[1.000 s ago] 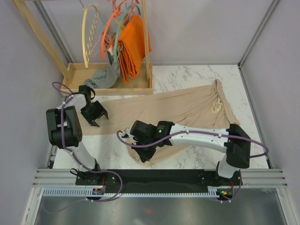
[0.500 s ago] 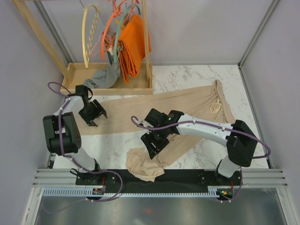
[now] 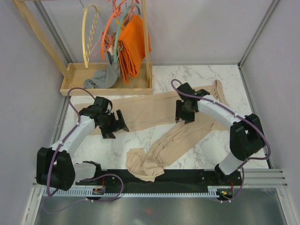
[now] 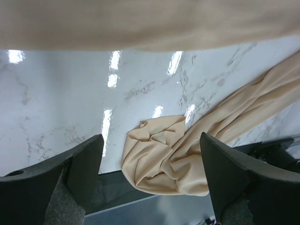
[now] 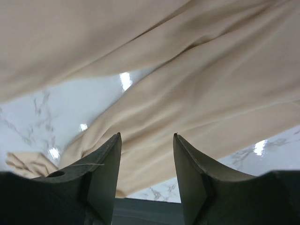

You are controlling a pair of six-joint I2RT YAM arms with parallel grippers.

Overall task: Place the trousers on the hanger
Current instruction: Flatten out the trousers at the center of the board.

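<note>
The left hand (image 4: 150,140) stood wide open, the right hand (image 5: 146,137) half open, both empty; gripping the long beige fabric trousers (image 3: 145,110) at the waistband seemed wisest.

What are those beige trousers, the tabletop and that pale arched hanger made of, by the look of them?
Trousers: thin, soft matte fabric, judging by limp folds and crumpling. Tabletop: glossy white marble or marble-look laminate, with grey veins and bright reflections. Hanger: perhaps pale wood or rattan, with a twisted bar; too small to be sure.
</note>
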